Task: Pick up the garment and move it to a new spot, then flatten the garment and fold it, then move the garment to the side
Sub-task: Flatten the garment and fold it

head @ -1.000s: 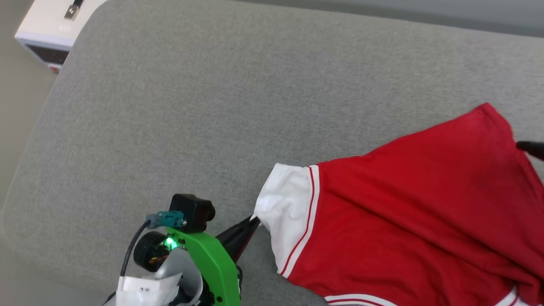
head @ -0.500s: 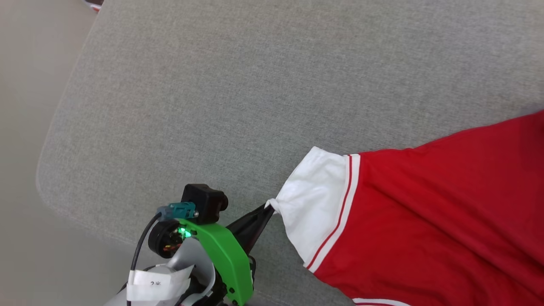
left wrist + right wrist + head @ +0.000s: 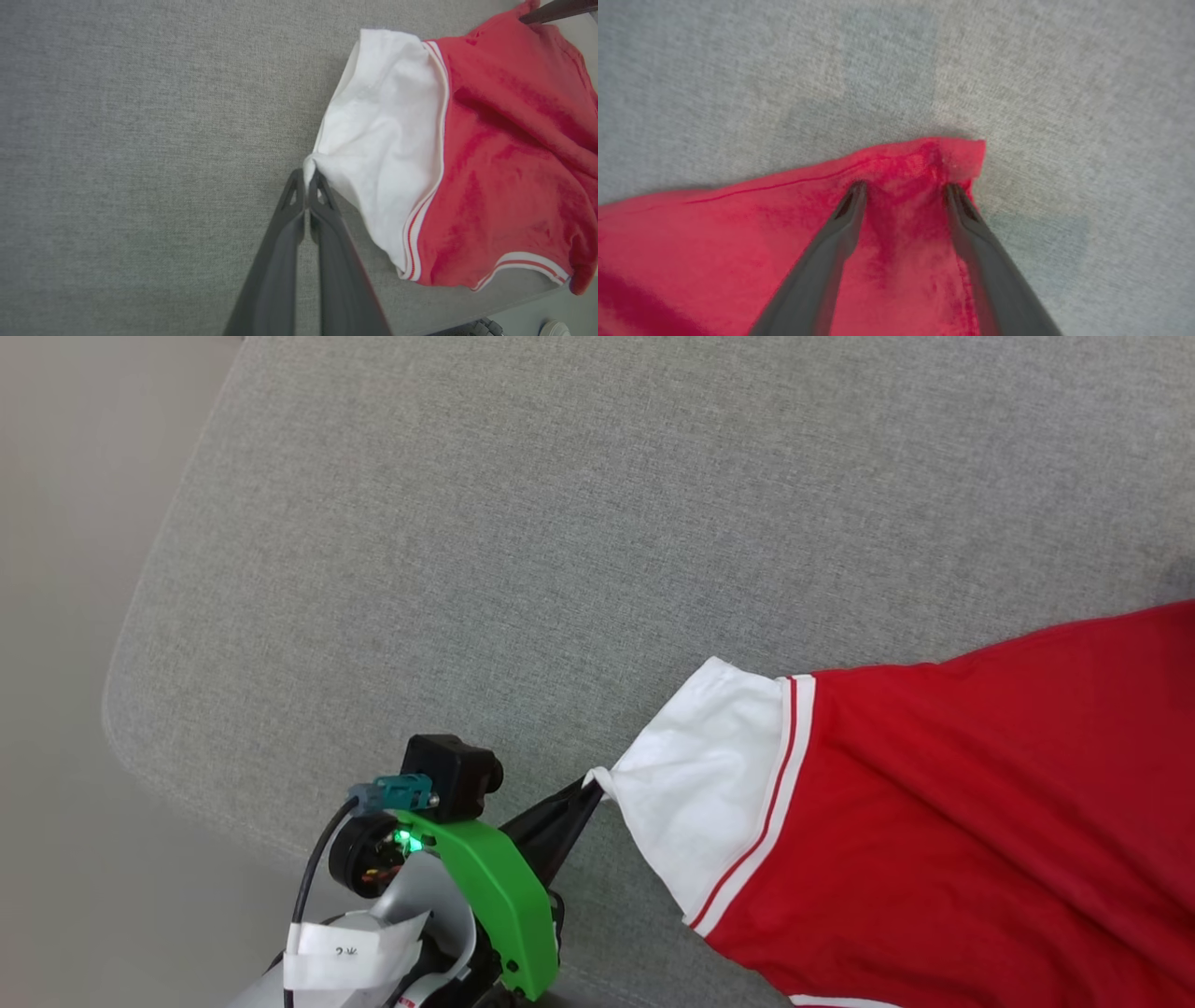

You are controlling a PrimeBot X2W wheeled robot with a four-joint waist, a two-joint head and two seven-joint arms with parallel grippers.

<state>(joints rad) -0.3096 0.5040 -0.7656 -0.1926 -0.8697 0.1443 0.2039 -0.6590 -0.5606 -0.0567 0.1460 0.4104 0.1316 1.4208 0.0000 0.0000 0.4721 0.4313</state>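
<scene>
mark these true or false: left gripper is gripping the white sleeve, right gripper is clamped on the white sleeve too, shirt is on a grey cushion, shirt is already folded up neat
1. The left gripper is shut on the tip of the garment's white sleeve. True.
2. The right gripper is clamped shut on the white sleeve. False: its fingers stand apart over a red corner of the garment.
3. The garment lies on a grey cushion. True.
4. The garment is folded into a neat square. False: it lies spread out and wrinkled, with the sleeve drawn out to one side.
</scene>
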